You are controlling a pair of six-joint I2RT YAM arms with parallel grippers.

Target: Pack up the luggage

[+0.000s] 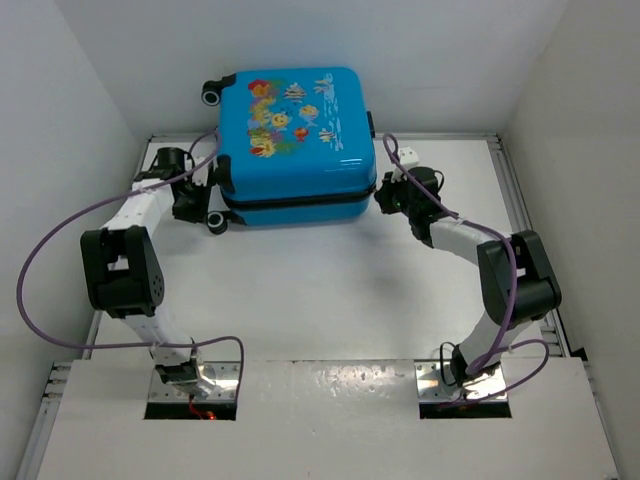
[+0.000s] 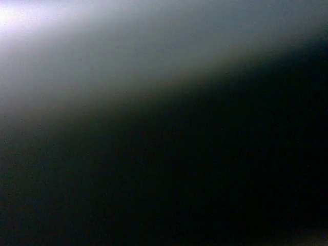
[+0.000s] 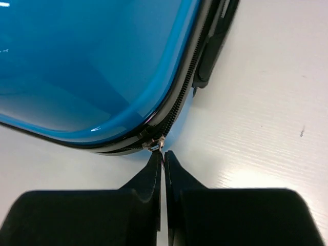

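The luggage (image 1: 295, 150), a bright-blue hard-shell suitcase with fish prints, lies flat and closed at the back of the table. It also fills the upper left of the right wrist view (image 3: 92, 66). My right gripper (image 1: 384, 196) is at its near right corner. In the right wrist view my right gripper (image 3: 163, 154) is shut on the thin pull tab of the metal zipper slider (image 3: 154, 144). My left gripper (image 1: 203, 196) is pressed against the suitcase's left side beside its near wheel. The left wrist view is dark and blurred, so its jaws are hidden.
Black wheels (image 1: 212, 95) (image 1: 217, 222) stick out on the suitcase's left side. A black side handle (image 3: 210, 51) sits on its right side. White walls enclose the table on the left, back and right. Purple cables (image 1: 40, 250) loop beside both arms.
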